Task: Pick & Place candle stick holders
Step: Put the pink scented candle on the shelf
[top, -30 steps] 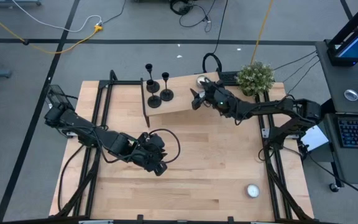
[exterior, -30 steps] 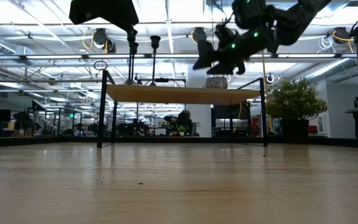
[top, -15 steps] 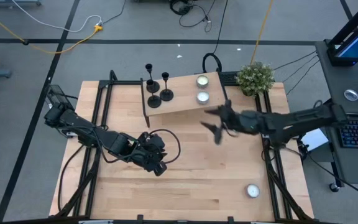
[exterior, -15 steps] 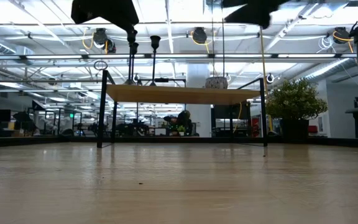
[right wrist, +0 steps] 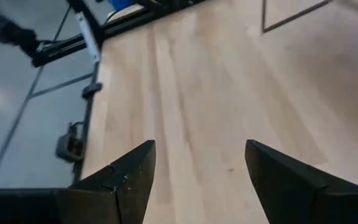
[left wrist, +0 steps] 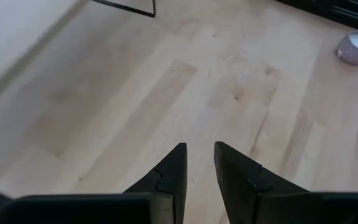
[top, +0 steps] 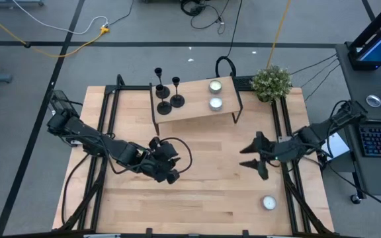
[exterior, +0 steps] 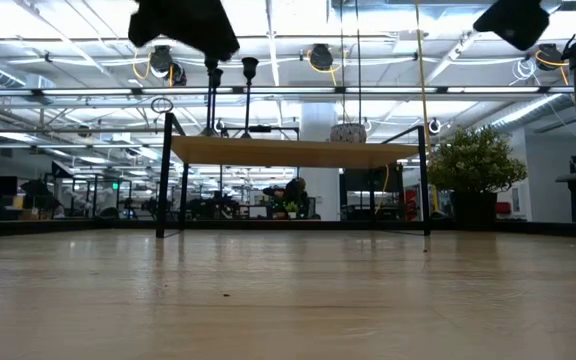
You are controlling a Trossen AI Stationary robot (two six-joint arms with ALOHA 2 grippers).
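Black candlesticks (top: 167, 92), all three, stand upright in a close cluster at the left end of the small wooden shelf (top: 194, 109), all on its top near the edge; in the low view their stems and cups (exterior: 230, 95) rise above that end of the shelf (exterior: 293, 151). Two white candles (top: 215, 94) sit on the shelf's right half, exactly as they did half a second ago. A third candle (top: 268, 202) lies on the table (top: 204, 198) well in front of the shelf, toward the right.

What differs is the right gripper (top: 258, 155): a second ago it was over the shelf's right end, then just in front of it, and it has now pulled back to the right side of the table, well clear of the shelf, fingers (right wrist: 124, 177) spread wide and empty. The left gripper (top: 167, 166) hangs in front of the shelf's left end, barely shifted, its fingers (left wrist: 169, 180) narrowly parted around nothing.
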